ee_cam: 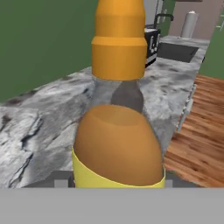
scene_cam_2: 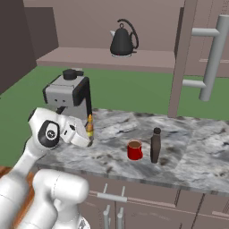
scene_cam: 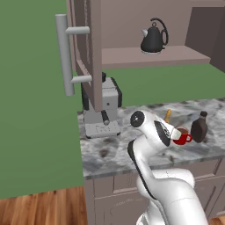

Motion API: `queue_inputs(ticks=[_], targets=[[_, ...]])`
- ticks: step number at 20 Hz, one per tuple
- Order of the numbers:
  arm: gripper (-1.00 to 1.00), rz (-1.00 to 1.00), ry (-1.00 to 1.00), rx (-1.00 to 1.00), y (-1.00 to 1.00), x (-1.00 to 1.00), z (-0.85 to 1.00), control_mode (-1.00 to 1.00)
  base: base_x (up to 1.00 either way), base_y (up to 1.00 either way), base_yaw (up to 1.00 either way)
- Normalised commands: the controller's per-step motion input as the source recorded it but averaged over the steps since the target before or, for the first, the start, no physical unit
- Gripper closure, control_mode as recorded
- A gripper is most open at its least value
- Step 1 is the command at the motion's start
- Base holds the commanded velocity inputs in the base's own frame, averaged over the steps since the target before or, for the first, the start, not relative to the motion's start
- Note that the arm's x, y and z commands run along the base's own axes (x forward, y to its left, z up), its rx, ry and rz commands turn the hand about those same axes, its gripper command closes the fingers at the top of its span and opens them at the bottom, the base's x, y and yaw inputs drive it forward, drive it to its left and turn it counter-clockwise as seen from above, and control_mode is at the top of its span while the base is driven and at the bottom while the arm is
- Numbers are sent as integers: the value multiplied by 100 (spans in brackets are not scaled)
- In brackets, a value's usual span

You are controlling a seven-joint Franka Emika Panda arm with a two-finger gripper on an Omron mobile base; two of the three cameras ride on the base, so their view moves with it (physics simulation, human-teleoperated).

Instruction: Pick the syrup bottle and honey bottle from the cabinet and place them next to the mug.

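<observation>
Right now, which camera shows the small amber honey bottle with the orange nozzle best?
The hand view: the honey bottle shows close up, label and nozzle clear. In the right base view it is tiny; in the left, just its tip.

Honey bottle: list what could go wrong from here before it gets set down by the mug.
1. The honey bottle sits between the gripper fingers, held low on its body; being slim and tall, it may tilt or slip as the arm moves.
2. The mug and syrup bottle stand close together on the counter; the hand could knock either one on approach.
3. The coffee machine stands well away from the hand, but a wide swing could still hit it.
</observation>
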Motion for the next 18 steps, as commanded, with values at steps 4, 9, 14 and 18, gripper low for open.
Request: queue_inputs(ticks=[4,9,14,18], targets=[[100,0,-10,-9,-1,-23,4,-100,0,0,0],[100,4,-2,0,-23,0,0,-100,0,0,0],[100,6,0,0,-25,12,0,-100,0,0,0],[100,1,0,0,-3,29,0,-100,0,0,0]])
